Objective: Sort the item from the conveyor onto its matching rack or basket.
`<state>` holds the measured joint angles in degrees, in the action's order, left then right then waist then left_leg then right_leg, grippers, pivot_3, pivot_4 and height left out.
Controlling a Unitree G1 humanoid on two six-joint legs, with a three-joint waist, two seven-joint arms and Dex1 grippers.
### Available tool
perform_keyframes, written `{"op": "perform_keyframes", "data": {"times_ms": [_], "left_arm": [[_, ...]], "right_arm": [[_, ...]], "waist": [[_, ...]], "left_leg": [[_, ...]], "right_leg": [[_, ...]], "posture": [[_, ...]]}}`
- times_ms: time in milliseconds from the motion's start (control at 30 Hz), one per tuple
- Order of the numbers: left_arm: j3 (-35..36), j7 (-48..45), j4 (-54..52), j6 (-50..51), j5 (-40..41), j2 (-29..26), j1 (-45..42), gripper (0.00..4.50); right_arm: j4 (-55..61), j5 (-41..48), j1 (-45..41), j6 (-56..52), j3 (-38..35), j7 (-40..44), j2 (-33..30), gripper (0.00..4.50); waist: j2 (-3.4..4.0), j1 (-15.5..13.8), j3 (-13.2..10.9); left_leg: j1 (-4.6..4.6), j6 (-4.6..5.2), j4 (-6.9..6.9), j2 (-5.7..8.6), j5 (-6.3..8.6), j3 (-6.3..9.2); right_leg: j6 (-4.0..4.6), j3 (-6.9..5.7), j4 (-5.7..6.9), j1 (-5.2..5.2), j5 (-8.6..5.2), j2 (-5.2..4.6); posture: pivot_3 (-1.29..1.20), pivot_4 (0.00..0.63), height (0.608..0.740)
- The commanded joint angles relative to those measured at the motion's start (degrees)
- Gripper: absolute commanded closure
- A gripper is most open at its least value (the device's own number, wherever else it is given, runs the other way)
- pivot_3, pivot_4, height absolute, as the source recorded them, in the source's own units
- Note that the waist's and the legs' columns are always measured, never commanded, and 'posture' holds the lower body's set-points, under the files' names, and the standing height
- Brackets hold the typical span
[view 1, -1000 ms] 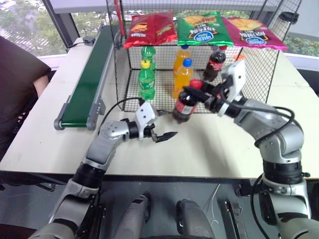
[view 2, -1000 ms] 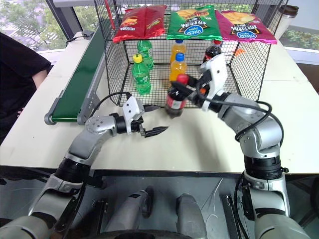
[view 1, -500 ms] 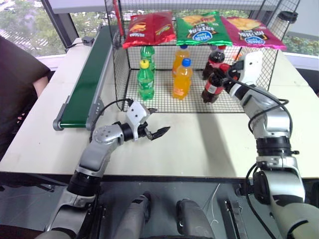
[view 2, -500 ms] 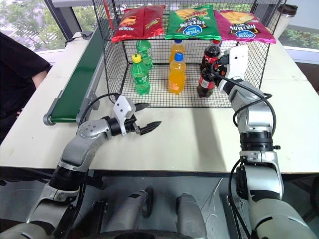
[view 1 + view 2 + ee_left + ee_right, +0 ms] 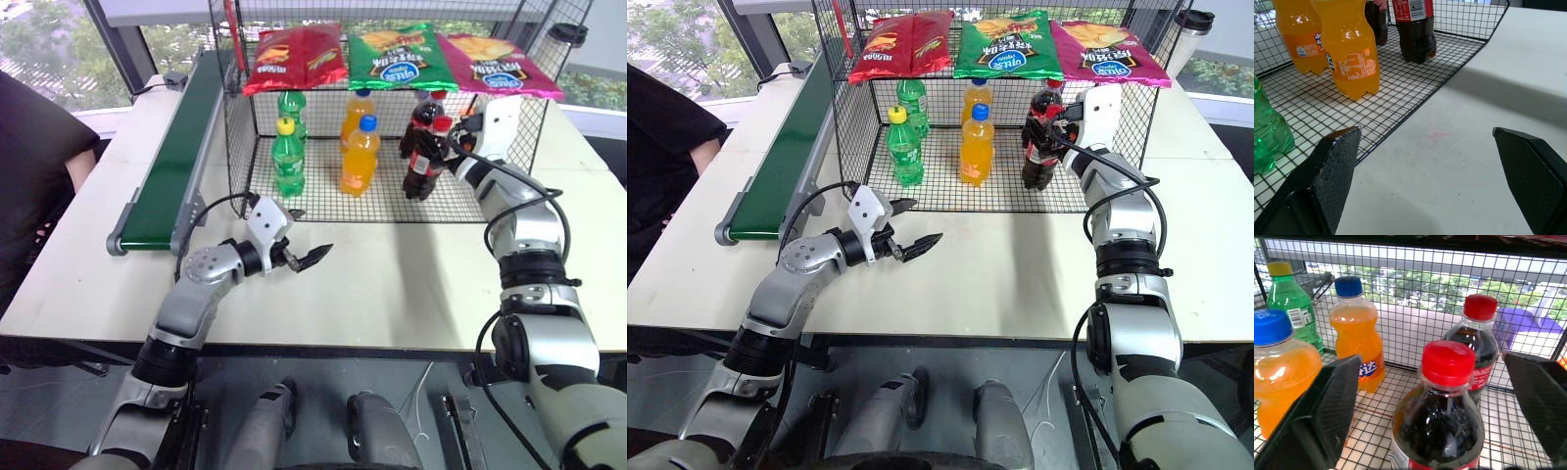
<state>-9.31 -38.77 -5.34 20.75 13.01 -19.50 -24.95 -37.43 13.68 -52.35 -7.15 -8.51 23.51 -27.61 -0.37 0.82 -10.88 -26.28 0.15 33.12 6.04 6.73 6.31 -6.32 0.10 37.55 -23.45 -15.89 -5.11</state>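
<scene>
Nearest, the left gripper hovers over the smooth pale surface with jaws spread wide, the long dark-green conveyor at its ten o'clock. Farther, the black wire-mesh basket holds six plastic bottles: two green, two orange, two cola. The cola bottle, dark brown with red cap and label, stands upright on the grid floor between the right gripper's parted jaws; three glossy snack bags lie on top.

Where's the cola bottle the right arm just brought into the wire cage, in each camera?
Left eye view: cola bottle, front right of the wire cage floor, at the open right claw.
Right eye view: same spot.
Left wrist view: its lower half, near the cage's front edge.
Right wrist view: close up, between the fingers.
Shared landmark: front orange soda bottle.
</scene>
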Motion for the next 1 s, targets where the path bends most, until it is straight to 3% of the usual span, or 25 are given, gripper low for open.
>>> {"op": "perform_keyframes", "data": {"times_ms": [33, 467, 700, 1000], "left_arm": [[0.73, 0.2, -2.11, -1.25, -0.06, -0.11, 0.07, 0.0], [2.69, 3.81, -1.48, -2.54, -0.94, -0.27, 2.7, 0.0], [6.8, 9.96, -1.97, -6.2, -3.03, -0.42, 7.72, 0.0], [7.42, 12.26, -5.58, -4.42, -3.11, -0.88, 12.87, 0.0]], "right_arm": [[4.3, -0.08, -0.33, -0.86, -1.01, 0.45, -0.97, 0.03], [31.13, 3.9, 14.47, -16.96, -3.24, 0.98, -3.53, 0.03], [45.58, 10.87, 26.38, -25.75, -1.85, 1.11, 2.53, 0.03], [48.36, 12.2, 33.41, -27.48, 1.83, 1.5, 8.07, 0.03]], "waist": [[0.0, -0.01, 0.0], [0.02, -0.08, 0.01], [0.04, -0.08, 0.04], [0.04, -0.4, 0.04]], "left_leg": [[0.0, 0.0, 0.0, 0.0, 0.0, 0.0], [0.0, -0.01, 0.0, -0.01, 0.0, 0.01], [0.04, -0.01, -0.01, -0.03, 0.01, 0.02], [0.04, -0.16, 0.01, -0.02, 0.11, 0.02]], "right_leg": [[0.0, 0.0, 0.0, 0.0, 0.0, 0.0], [0.02, 0.03, 0.01, -0.02, -0.01, -0.11], [0.02, 0.1, 0.01, 0.0, -0.01, -0.15], [0.25, 0.1, 0.01, 0.02, -0.11, -0.16]], "posture": [[0.0, 0.15, 0.738], [0.0, 0.15, 0.738], [0.0, 0.15, 0.738], [0.0, 0.15, 0.738]]}}
